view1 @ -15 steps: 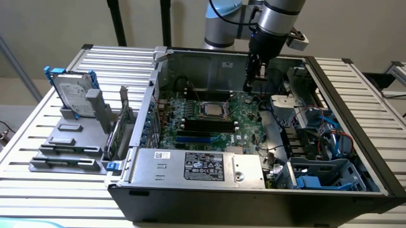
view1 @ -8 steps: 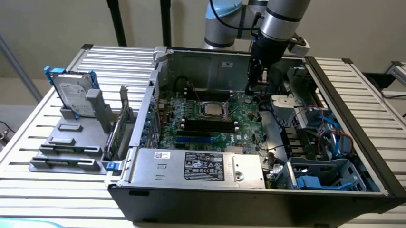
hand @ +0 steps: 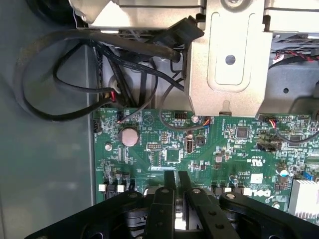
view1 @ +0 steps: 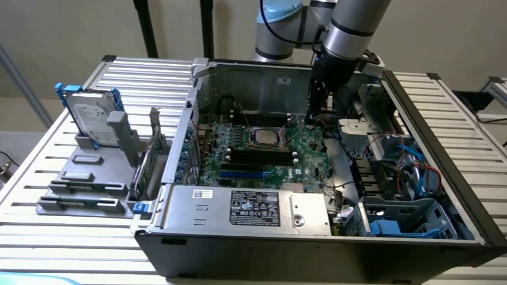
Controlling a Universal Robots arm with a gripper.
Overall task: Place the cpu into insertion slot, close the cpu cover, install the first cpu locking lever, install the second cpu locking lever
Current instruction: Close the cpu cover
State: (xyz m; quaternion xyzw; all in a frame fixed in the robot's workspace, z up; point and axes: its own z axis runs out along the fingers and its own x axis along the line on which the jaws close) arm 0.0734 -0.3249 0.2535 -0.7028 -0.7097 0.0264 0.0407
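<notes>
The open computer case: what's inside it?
A green circuit board with a square silvery socket, black memory strips, cables and a grey labelled metal box. That box covers whatever lies under it.

- A robotics lab or assembly test workshop.
- A robot arm (view1: 348, 29) reaches into an opened computer case (view1: 317, 255) lying on a slatted metal counter (view1: 71, 237).
- At the exterior view's left, a grey fixture (view1: 87, 178) holds a hard drive (view1: 89, 116).
</notes>
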